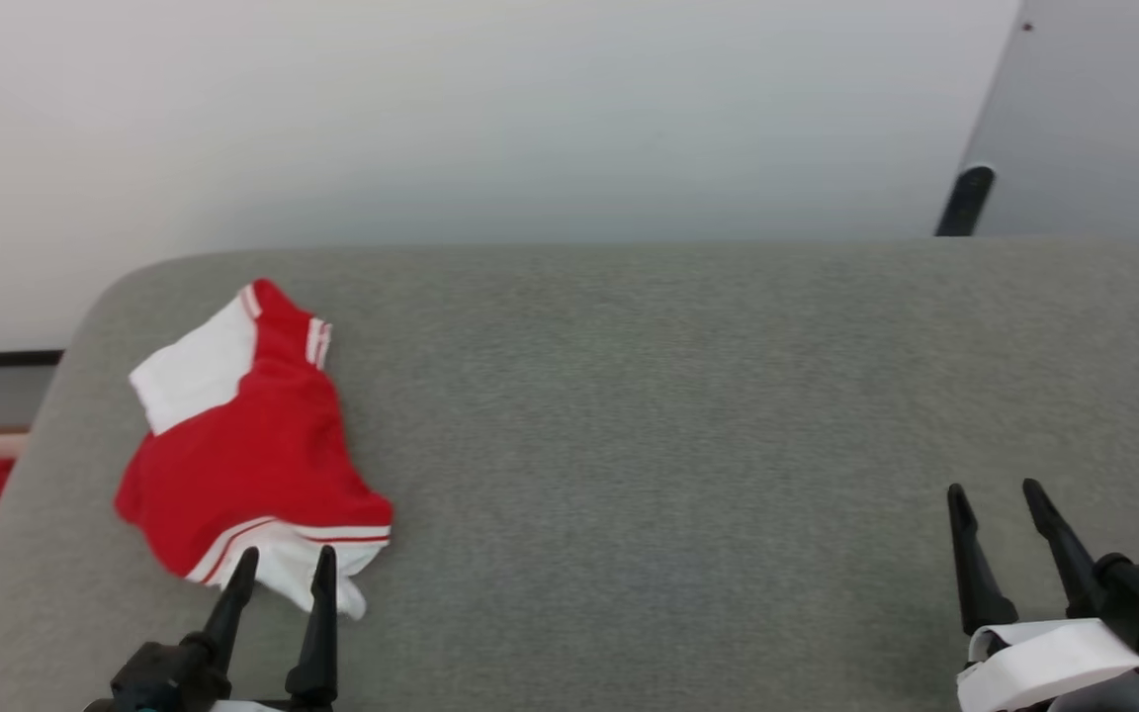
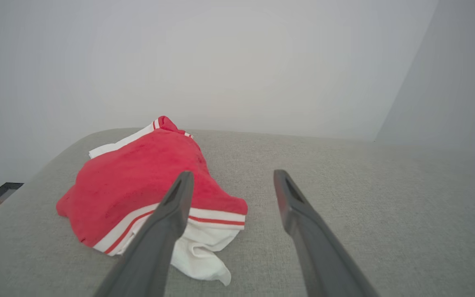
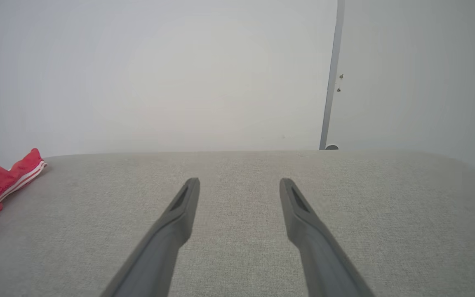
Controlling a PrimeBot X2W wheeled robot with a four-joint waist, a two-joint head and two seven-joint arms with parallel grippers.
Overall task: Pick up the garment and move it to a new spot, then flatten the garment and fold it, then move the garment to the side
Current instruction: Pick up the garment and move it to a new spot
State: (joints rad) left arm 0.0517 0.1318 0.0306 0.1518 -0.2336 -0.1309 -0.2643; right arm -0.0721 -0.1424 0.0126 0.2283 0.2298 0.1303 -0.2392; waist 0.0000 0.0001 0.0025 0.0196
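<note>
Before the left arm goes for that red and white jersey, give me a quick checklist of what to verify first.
1. Left gripper jaws open: ok.
2. Right gripper jaws open, holding nothing: ok.
3. Garment in plain sight on the grey surface, near its left corner: ok.
4. Garment lying flat: not ok, it is bunched up.
5. Left jaws clear of the cloth: ok, though they overlap its white hem in the head view.
6. Bare surface to the garment's right for a new spot: ok.
</note>
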